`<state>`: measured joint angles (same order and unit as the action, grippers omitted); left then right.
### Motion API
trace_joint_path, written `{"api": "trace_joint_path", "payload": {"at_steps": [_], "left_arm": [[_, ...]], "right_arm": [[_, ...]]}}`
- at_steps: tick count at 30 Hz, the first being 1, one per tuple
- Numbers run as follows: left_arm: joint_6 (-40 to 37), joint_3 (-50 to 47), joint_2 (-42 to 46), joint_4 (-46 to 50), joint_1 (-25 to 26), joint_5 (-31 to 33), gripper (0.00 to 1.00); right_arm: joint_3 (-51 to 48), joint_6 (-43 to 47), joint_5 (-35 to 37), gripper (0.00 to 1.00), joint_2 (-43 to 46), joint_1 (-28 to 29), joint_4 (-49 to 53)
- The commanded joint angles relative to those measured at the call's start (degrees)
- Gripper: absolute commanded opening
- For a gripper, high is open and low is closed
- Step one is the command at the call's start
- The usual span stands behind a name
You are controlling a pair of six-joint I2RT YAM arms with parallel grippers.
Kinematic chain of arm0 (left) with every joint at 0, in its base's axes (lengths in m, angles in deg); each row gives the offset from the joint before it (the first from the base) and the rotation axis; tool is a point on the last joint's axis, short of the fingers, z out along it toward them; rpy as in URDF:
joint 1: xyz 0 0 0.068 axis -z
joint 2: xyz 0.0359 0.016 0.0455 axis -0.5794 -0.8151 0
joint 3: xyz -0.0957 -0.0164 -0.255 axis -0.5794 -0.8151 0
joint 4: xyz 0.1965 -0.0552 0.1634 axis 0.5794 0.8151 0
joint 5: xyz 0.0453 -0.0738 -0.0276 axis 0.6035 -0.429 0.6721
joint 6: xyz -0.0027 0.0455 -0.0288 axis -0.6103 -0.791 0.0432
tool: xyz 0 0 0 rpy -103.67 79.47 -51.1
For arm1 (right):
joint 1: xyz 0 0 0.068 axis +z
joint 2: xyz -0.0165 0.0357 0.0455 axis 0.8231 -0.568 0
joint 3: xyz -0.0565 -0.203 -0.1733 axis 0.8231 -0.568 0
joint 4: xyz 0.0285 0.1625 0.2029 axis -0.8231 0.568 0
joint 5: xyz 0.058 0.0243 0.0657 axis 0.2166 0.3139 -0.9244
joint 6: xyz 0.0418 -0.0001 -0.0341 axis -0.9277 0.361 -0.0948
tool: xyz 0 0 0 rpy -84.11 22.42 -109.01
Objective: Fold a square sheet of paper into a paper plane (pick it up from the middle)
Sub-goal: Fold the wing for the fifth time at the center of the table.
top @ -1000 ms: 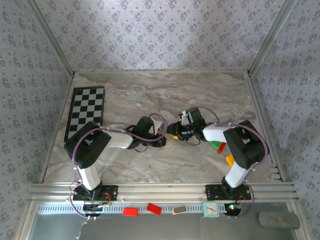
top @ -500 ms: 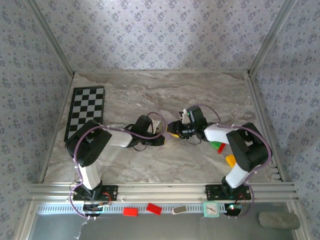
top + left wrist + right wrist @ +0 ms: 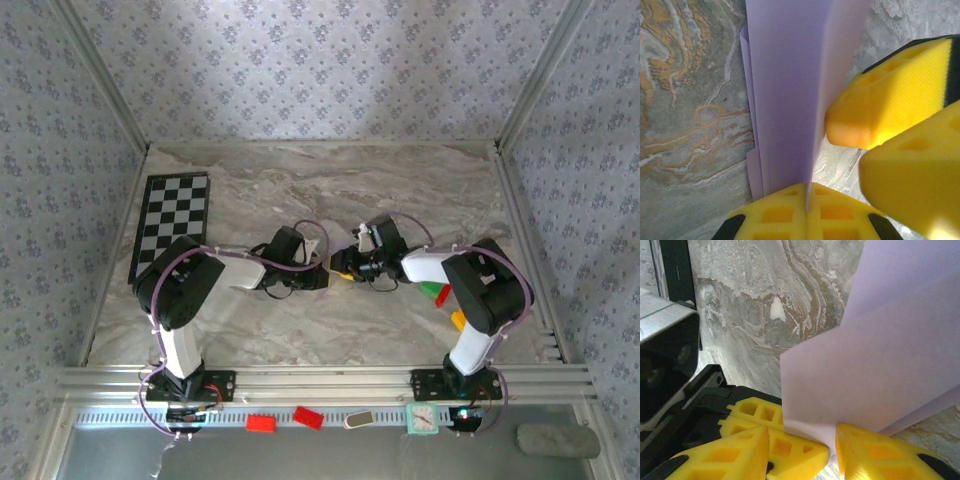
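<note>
Paper (image 3: 790, 90), pale lilac and folded into several layers with a lengthwise crease, sits near the middle of the table between the two grippers; one flap stands upright from the crease. Marble-patterned table (image 3: 420, 190), walled on three sides by flowered wallpaper. Black-and-white checkerboard (image 3: 172, 222), flat at the far left of the table, well apart from the paper. Left gripper (image 3: 807, 212), its yellow fingers pressed together on the near edge of the paper at the crease. Right gripper (image 3: 800, 457), facing the left one, its jaws parted; one fingertip (image 3: 840, 131) touches the upright flap, and a corner of the paper hangs between its fingers. Green and red block (image 3: 432, 292) and yellow block (image 3: 458, 320), lying just beside the right arm. Two red blocks (image 3: 262, 423) on the rail in front of the arm bases.
</note>
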<state>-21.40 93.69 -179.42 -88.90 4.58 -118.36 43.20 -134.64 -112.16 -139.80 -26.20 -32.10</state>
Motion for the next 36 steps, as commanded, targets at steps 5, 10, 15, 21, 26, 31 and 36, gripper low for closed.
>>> {"api": "trace_joint_path", "payload": {"at_steps": [5,10,15,21,26,31,36], "left_arm": [[1.6,0.2,-3.7,6.4,-0.4,0.9,0.05],[1.7,0.3,-3.7,6.9,-0.6,0.9,0.05],[1.9,0.3,-3.5,7.0,-0.7,0.9,0.07],[2.1,0.2,-3.0,7.5,-0.7,0.9,0.14],[2.5,-0.2,-2.3,7.6,-0.7,1.0,0.17],[2.6,-0.7,-1.4,8.0,-0.7,1.0,0.17],[3.0,-1.1,0.4,8.5,-0.7,0.8,0.17]], "right_arm": [[2.0,-0.4,-2.0,0.43,-1.8,0.5,-2.1],[1.8,-1.0,-1.4,0.43,-2.6,0.4,-2.3],[0.6,-1.2,0.3,0.42,-2.7,-0.1,-1.8],[1.0,-0.5,2.2,0.44,-3.0,-0.4,1.0],[1.1,-0.6,2.8,0.44,-3.7,-0.5,1.8],[1.3,-0.8,2.0,0.45,-3.8,-0.7,1.4],[1.5,-0.4,0.5,0.46,-3.7,-0.6,0.7]]}}
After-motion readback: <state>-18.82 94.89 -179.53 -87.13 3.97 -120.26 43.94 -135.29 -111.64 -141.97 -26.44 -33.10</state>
